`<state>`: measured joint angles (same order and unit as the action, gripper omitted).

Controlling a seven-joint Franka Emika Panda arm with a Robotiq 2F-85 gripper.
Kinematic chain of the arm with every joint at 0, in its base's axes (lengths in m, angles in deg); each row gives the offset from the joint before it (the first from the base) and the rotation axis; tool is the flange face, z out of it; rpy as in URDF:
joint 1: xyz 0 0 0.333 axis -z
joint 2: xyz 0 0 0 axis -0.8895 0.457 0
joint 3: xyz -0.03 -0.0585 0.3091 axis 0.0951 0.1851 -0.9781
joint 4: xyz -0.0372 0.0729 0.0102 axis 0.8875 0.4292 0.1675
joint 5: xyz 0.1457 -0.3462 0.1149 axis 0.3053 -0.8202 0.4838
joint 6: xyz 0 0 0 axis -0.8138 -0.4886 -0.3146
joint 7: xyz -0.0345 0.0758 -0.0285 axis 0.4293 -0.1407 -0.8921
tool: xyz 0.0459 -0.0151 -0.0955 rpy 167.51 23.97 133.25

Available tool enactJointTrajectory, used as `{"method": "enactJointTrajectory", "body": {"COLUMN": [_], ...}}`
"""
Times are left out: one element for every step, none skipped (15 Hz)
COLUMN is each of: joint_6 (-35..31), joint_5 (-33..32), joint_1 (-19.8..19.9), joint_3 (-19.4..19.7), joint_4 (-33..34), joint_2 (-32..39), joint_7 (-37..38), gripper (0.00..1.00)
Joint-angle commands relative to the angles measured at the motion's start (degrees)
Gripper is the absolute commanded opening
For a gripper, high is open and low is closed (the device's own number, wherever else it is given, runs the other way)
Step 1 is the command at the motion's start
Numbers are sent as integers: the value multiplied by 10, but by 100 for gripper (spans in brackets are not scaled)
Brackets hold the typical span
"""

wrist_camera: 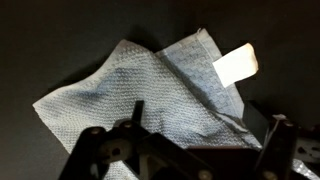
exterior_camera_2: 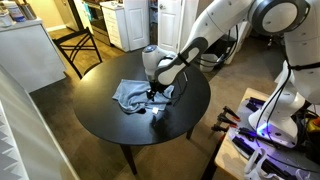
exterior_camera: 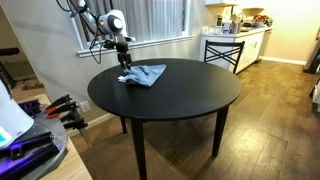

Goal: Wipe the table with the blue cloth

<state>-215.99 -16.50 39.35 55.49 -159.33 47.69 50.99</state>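
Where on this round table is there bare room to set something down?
Bare: the round table from the blue cloth out to its near rim and the rim toward the kitchen counter. Crowded: only the edge below the window, where the cloth lies bunched and the gripper hangs over its end.

A home: round dining table [exterior_camera: 190, 92], wood floor [exterior_camera: 272, 112], kitchen cabinets [exterior_camera: 248, 42] behind

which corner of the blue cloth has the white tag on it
The upper right corner in the wrist view: the white tag sticks out from the folded-over flap of the blue cloth there. The other visible corners are bare.
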Motion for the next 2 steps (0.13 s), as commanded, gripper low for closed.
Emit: {"method": "enactJointTrajectory", "body": {"joint_6": [1,1], "joint_5": [-5,-5], "joint_1": [6,6], "joint_3": [-6,-6], "joint_4": [-2,-3], "joint_2": [-2,-2], "joint_7": [3,3], "gripper": [100,100]}}
